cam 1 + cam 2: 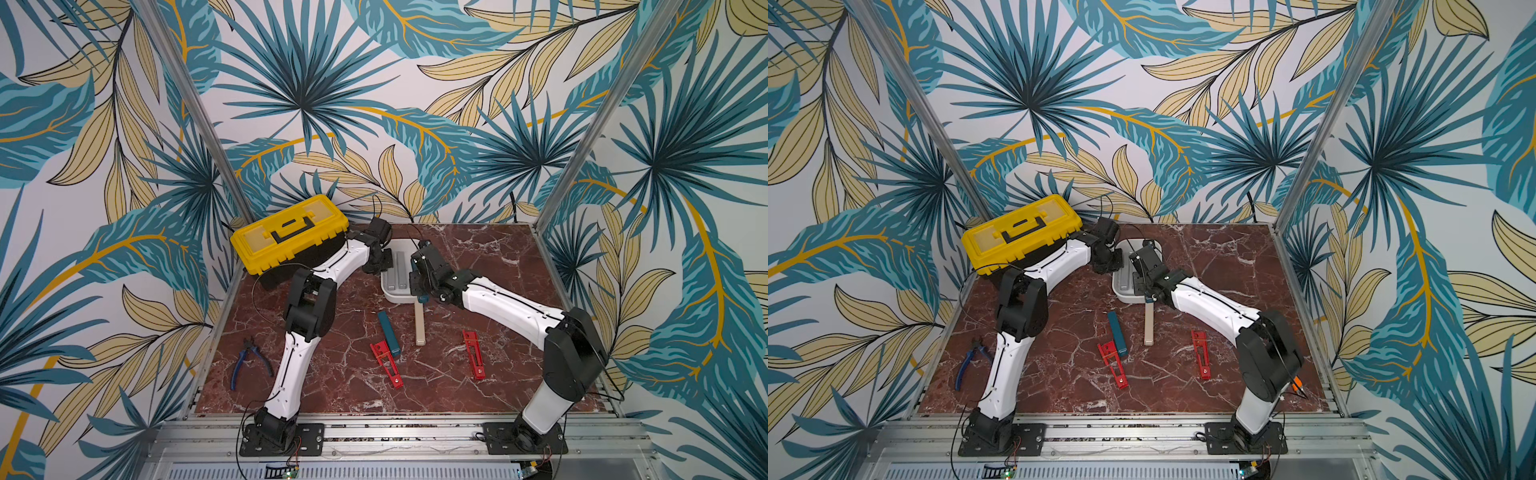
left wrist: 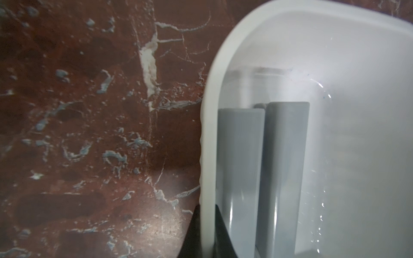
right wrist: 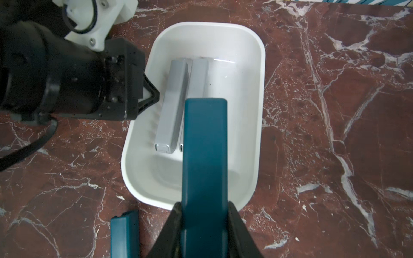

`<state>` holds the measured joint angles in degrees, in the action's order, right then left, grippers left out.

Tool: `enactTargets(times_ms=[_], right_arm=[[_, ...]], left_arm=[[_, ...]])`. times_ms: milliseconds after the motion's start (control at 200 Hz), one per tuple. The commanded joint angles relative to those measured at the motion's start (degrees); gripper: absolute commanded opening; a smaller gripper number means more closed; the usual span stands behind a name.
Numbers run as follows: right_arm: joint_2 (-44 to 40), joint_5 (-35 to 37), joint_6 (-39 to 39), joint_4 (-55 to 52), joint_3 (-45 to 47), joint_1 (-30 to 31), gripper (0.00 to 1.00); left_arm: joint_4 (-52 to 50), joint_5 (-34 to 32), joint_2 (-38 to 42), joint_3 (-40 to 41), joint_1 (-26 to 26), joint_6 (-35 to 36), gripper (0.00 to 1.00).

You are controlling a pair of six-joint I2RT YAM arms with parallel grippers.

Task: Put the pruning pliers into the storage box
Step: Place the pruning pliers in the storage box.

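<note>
Right wrist view gives what the top views hide: the right gripper [image 3: 204, 206] clamped on a slim teal straight bar [image 3: 204, 145], held above the white rounded plastic storage box [image 3: 261, 89]. Its long axis runs along the box's length, parallel to two grey bars [image 3: 172, 100] lying side by side inside. Left wrist view: left gripper [image 2: 206, 214] pinching the box's rim. Loose on the red marble counter [image 1: 498, 249]: another teal bar [image 1: 389, 333], a beige bar [image 1: 419, 326], two red truss bars [image 1: 386, 363].

Nothing legible in any view: no text, labels, brands or numbers. The storage box [image 3: 243, 107], the pruning pliers [image 3: 204, 156] and the yellow toolbox [image 1: 289, 235] next to the storage box show no readable markings.
</note>
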<state>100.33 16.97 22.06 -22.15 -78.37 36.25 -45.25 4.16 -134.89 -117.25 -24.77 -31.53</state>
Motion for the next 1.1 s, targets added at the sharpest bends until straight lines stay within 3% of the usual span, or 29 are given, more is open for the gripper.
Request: enactTargets(times_ms=[0, 586, 1092], right_arm=[[2.6, -1.1, -1.7, 0.8, -2.7, -1.2, 0.00], [17.0, -2.9, -1.8, 0.7, -14.7, -3.8, 0.00], [20.9, -1.7, -0.9, -0.4, -17.5, -5.2, 0.00]], left_arm=[[0.1, 1.1, 2.5, 1.0, -0.4, -0.3, 0.00], [0.1, 1.2, 2.5, 0.8, -0.4, 0.1, 0.00], [0.3, 1.9, 2.0, 0.9, -0.3, -0.1, 0.00]])
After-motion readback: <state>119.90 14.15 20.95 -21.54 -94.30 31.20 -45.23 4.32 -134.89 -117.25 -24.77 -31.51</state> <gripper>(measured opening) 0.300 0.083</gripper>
